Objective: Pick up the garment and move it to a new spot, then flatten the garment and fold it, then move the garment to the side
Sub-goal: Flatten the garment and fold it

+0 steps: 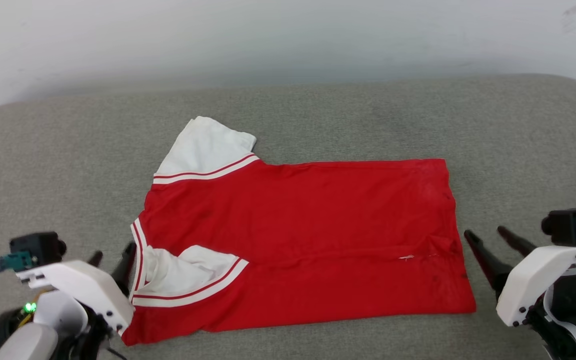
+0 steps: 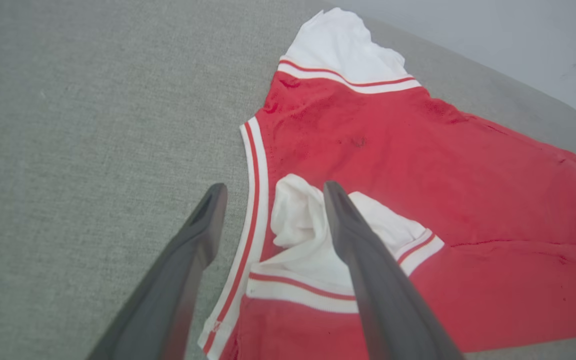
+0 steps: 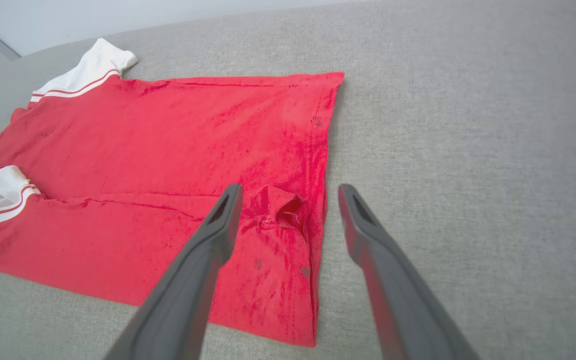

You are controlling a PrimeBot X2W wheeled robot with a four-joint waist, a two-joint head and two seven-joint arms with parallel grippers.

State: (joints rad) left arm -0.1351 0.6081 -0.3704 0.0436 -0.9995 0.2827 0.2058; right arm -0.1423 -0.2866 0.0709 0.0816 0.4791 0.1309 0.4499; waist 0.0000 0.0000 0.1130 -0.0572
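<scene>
Both claws stand wide open and hold nothing. The left claw sits at the collar end of the garment. Seen from its wrist, one finger hangs over the crumpled near sleeve and the other over bare cushion, with the striped neck trim running between them. The right claw waits just beside the hem. From its own wrist, the hem edge passes between the fingers, and a small pucker in the red cloth lies right at that edge. The garment lies lengthwise across the grey cushion, collar to the robot's left and hem to its right. The near long side looks already turned over onto the middle, while the far sleeve pokes out flat beyond the body. I would say the folding is partway along. To do the next fold well, each claw should come down on its own end and pinch every layer at the corner. Both should lift together, keeping the cloth taut between them, then lay it over without dragging. The bunched sleeve and the pucker want smoothing first, or they will be trapped inside the fold
</scene>
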